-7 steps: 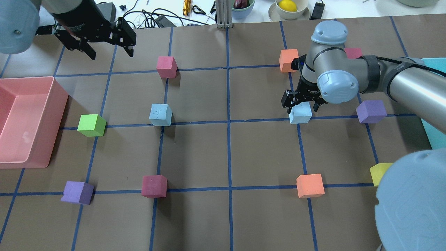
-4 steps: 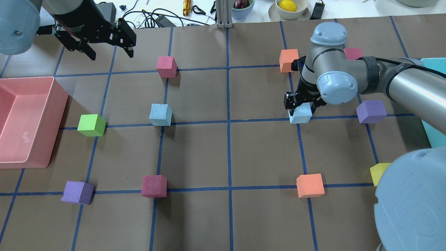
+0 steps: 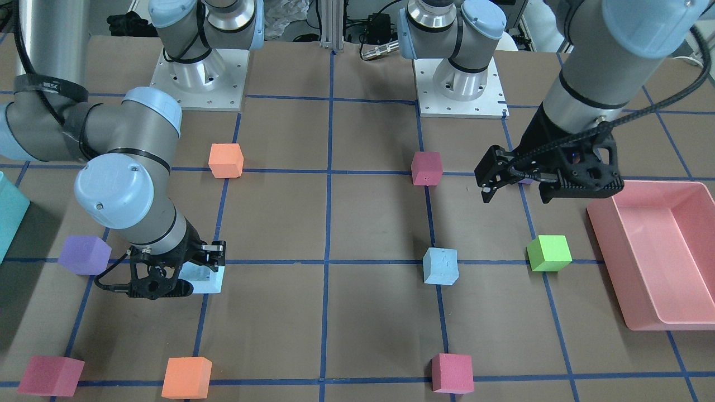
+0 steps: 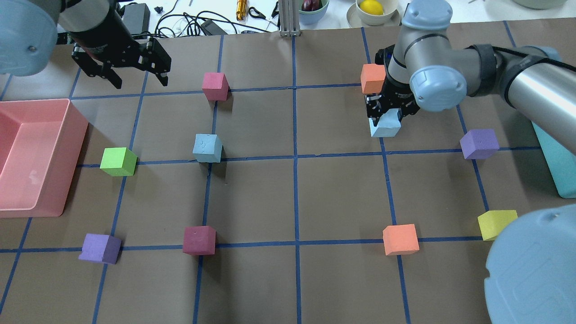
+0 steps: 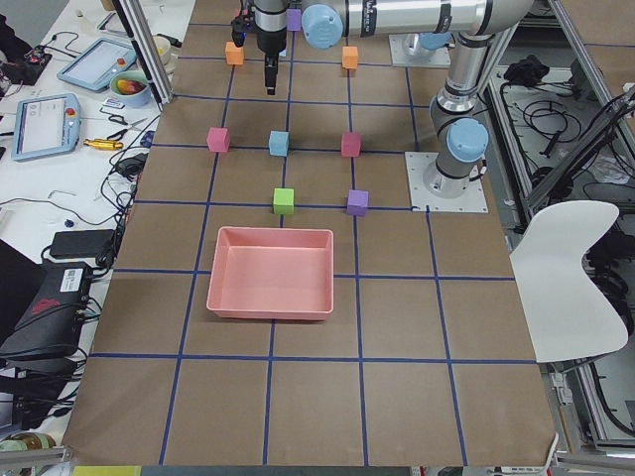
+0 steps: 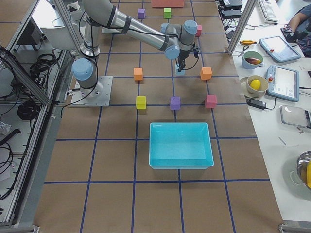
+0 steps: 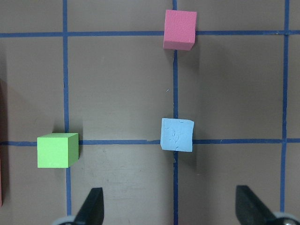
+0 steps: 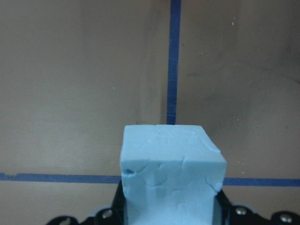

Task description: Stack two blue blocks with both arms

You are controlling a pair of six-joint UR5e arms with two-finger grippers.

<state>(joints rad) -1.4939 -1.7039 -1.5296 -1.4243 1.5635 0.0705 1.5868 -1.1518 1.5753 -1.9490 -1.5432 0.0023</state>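
Observation:
My right gripper (image 4: 385,116) is shut on one pale blue block (image 4: 385,126) and holds it off the table, next to an orange cube (image 4: 373,78). The held block fills the right wrist view (image 8: 171,174) and also shows in the front view (image 3: 205,280). The other blue block (image 4: 207,148) sits on the table left of centre, on a blue tape line; the left wrist view (image 7: 177,135) shows it too. My left gripper (image 4: 141,81) is open and empty, raised at the far left, well beyond that block.
A pink tray (image 4: 72,135) stands at the left edge and a teal bin (image 4: 560,173) at the right edge. A green cube (image 4: 118,161), pink cube (image 4: 215,86), purple cube (image 4: 479,144), maroon cube (image 4: 199,240) and further cubes dot the grid.
My right gripper has closed on the blue block and lifted it, moving it toward the table's far side near the orange cube. The left gripper has barely shifted.

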